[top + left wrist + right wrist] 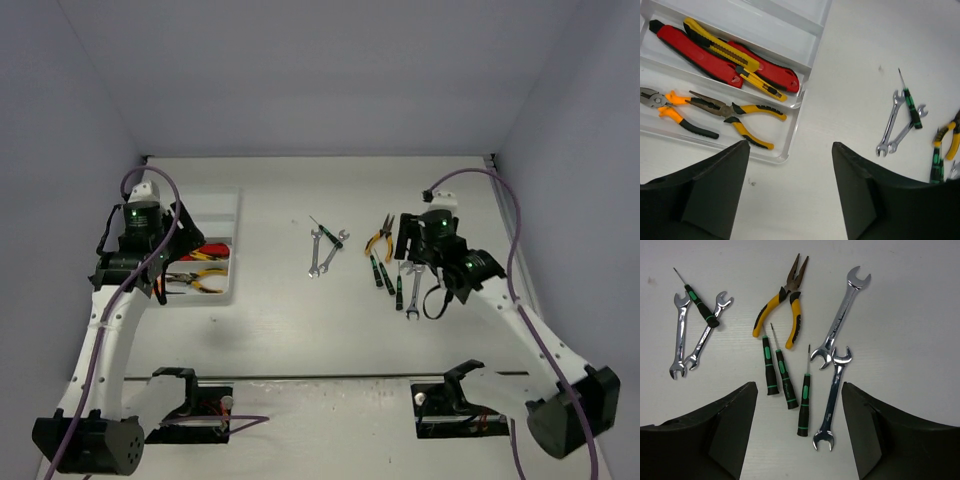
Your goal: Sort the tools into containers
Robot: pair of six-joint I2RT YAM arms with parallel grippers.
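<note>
**Top external**
- Tray: the white organiser tray (pixel 233 203) sits at the far left of the desk (pixel 290 330), under the left arm, with pliers and cutters already in it.
- Loose tools: one cluster lies mid-desk and a second under the right arm, both well apart from the tray.
- Open room: bare desk lies between the tray and the clusters. The side walls stand close to each arm.

**Left wrist**
- Left jaws: parted, with nothing between them, above the tray's near corner.
- Cutters: the red cutters (pixel 695 50) lie with a yellow cutter (pixel 725 52) across them, all in one compartment.
- Pliers: the orange-handled pliers (pixel 670 107) and yellow-handled pliers (pixel 737 114) share the next compartment nearer the camera.
- Edges: the dividing walls are thin. The tray looks light and would probably slide if knocked, so tools are best lowered from above.

**Right wrist**
- Right jaws: parted and empty, above the screwdrivers.
- Screwdrivers: three black-green screwdrivers (pixel 785 380) lie side by side. They are probably light and apt to roll, so take one across mid-handle.
- Wrenches: two silver wrenches (pixel 840 315) lie flat with their heads meeting. They look stiff, smooth and low, so pinch across the shank.
- Long-nose pliers (pixel 782 305): likely the heaviest item here. The rubber handles offer grip, so close the jaws across both handles.
- Crossed group: two small wrenches (pixel 679 335) lie with a slim screwdriver (pixel 700 307) across them. That screwdriver is probably best lifted first.
</note>
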